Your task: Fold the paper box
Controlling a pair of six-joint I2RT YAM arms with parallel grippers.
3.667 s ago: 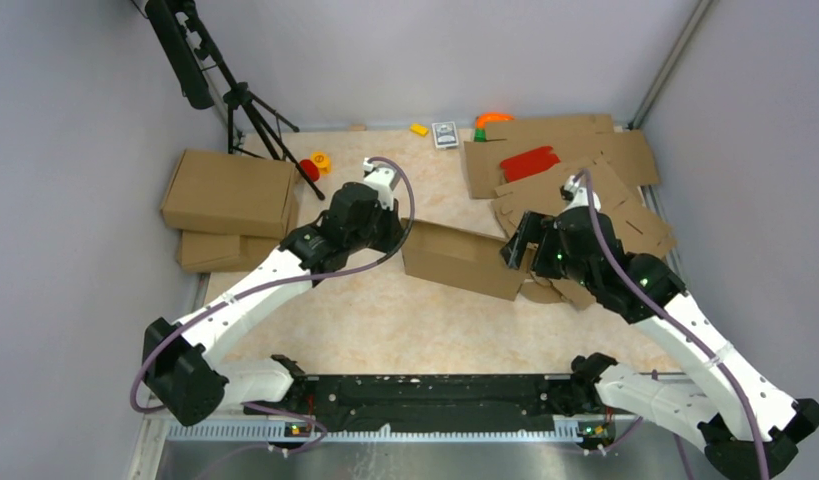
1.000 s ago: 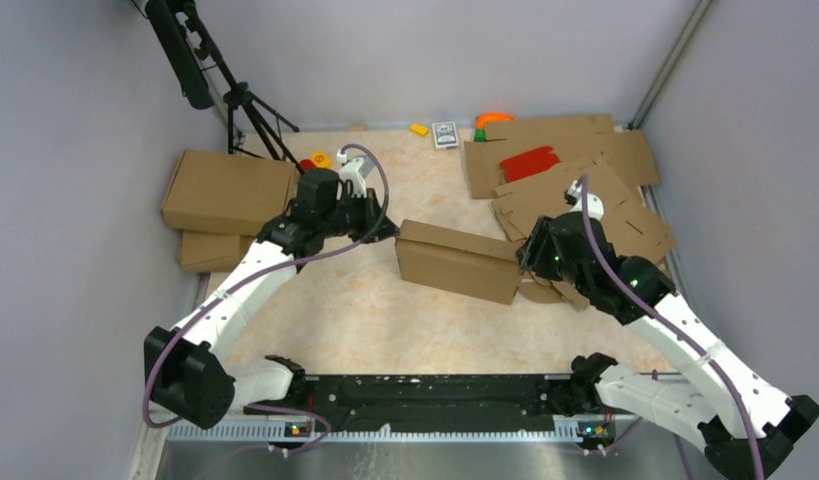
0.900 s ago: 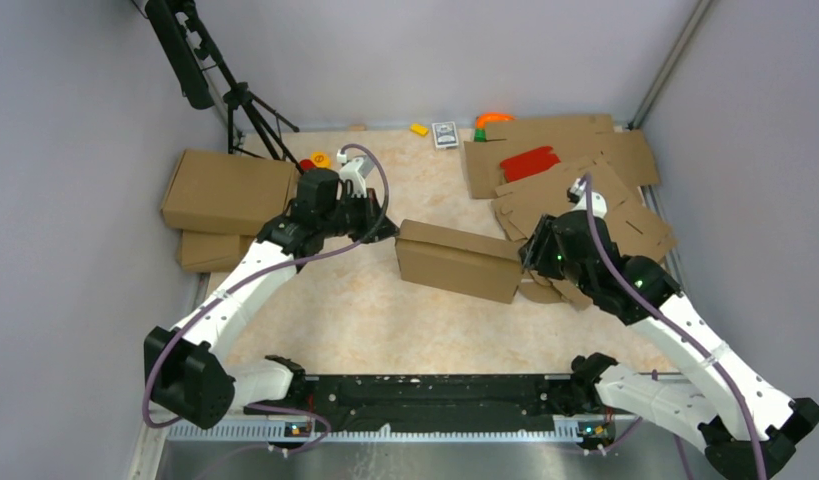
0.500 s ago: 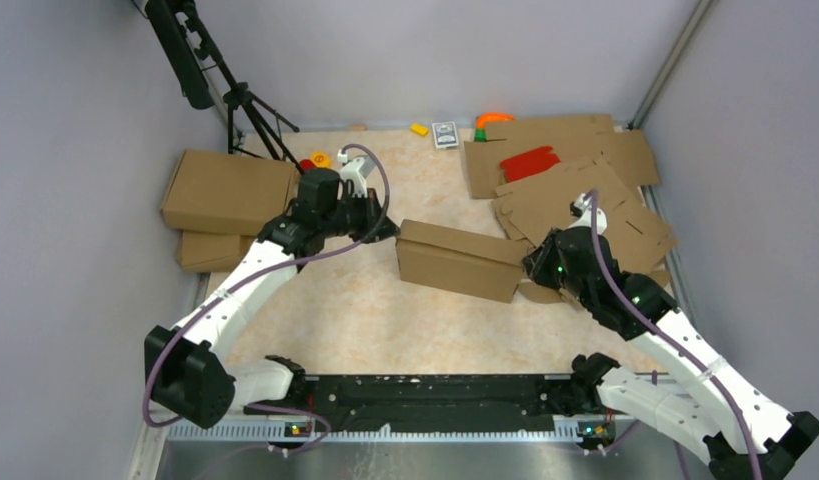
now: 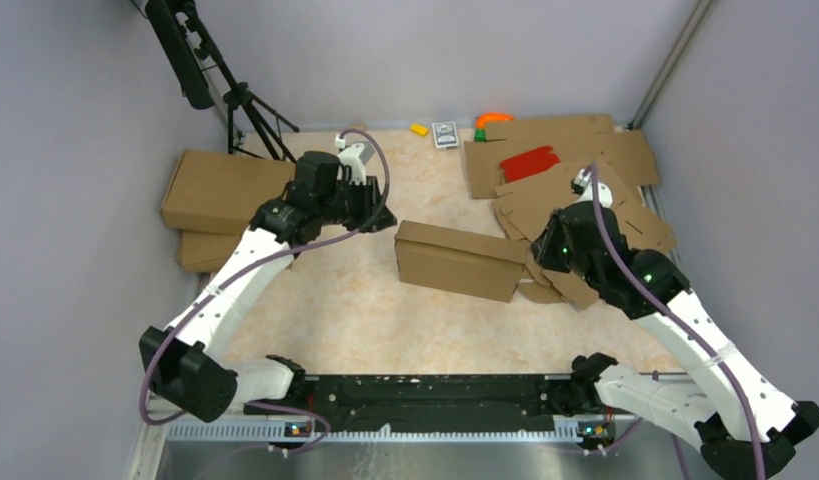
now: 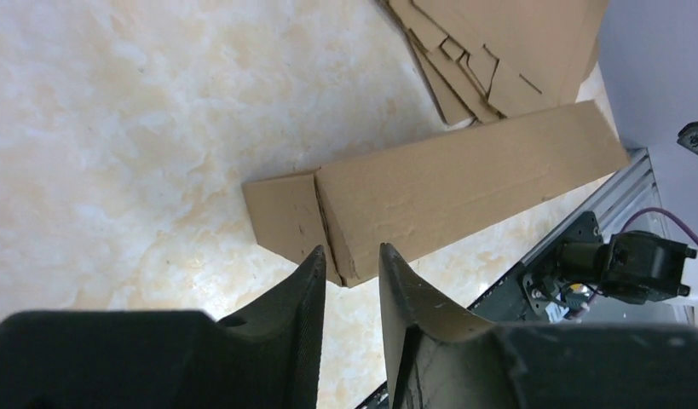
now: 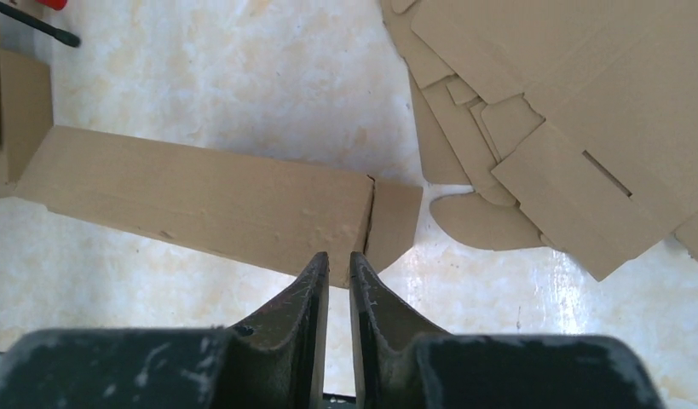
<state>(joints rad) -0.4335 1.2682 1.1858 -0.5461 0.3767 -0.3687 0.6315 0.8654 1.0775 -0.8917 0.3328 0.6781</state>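
The paper box [image 5: 460, 260] lies closed on the marbled table, a shallow brown cardboard mailer set slightly askew. In the left wrist view the paper box [image 6: 464, 187] lies below and beyond the fingers, end flap toward me. My left gripper [image 5: 383, 215] hovers off its left end, clear of it. The left gripper [image 6: 352, 256] is open with nothing between its jaws. My right gripper [image 5: 538, 250] hangs just off the right end. The right gripper [image 7: 339, 256] is all but shut, a thin slit with nothing in it, above the paper box [image 7: 200, 200] corner.
Several flat cut cardboard sheets [image 5: 575, 180] are heaped at the back right, with a red piece [image 5: 530, 162] on them. Two folded boxes [image 5: 230, 190] are stacked at the left beside a black tripod [image 5: 245, 110]. A card deck [image 5: 445, 134] and small toys lie at the back edge.
My left gripper has opened and drawn back up and left, away from the box's left end. The right gripper has narrowed and pulled off the right end. The box has stayed put.
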